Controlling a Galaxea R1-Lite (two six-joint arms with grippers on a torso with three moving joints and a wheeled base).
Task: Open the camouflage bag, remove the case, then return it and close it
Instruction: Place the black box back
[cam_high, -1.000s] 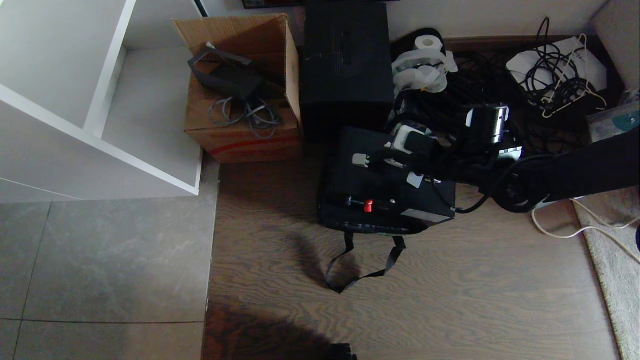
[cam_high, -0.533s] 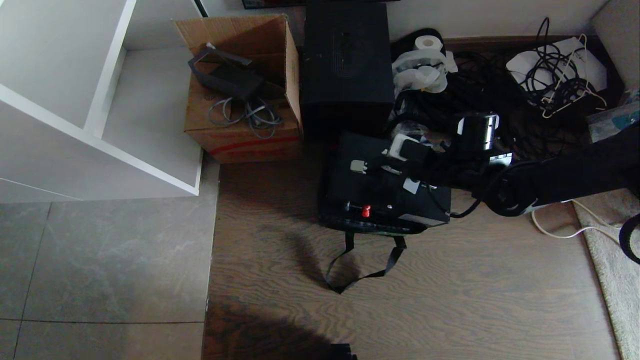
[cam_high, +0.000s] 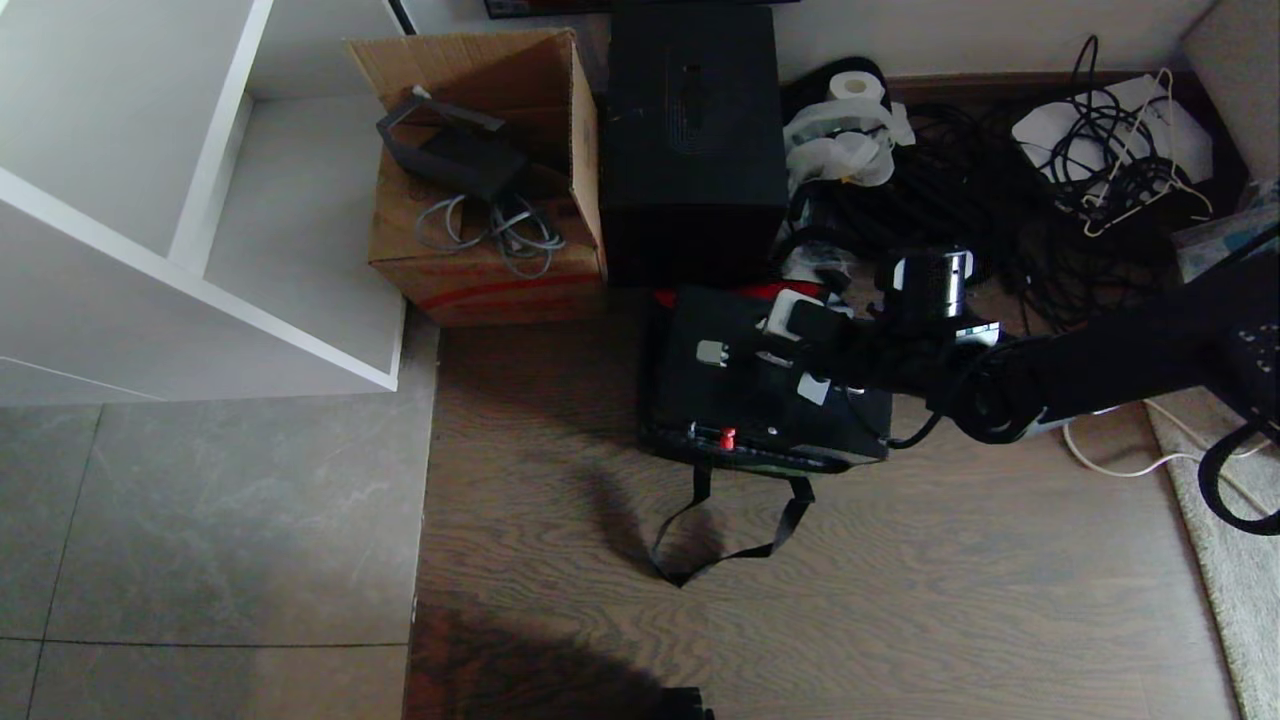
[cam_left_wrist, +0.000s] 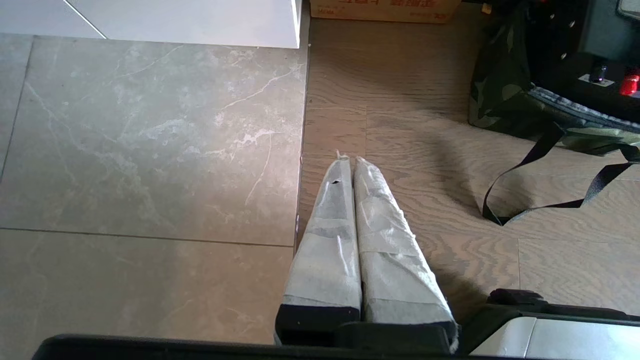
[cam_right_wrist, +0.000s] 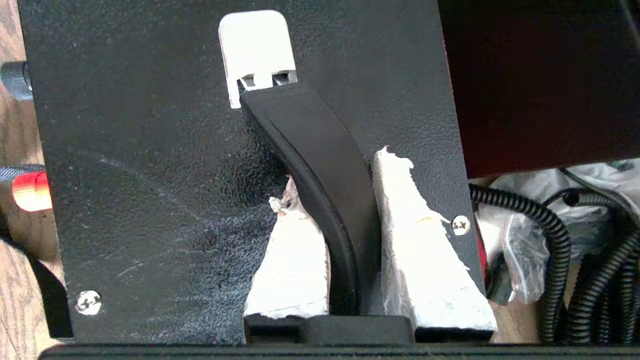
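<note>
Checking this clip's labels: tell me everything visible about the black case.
The case is a flat, black, rectangular hard shell with a pebbled finish, corner screws and a small red latch on its near edge. Its black strap handle ends in silver-white mounts. It sits in the open camouflage bag on the wood floor, red lining showing behind. The right tool is shut on the handle.

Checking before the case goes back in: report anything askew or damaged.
The case sits skewed over the camouflage bag, held by its strap handle in the right gripper. The tape on that gripper's fingers is frayed.
</note>
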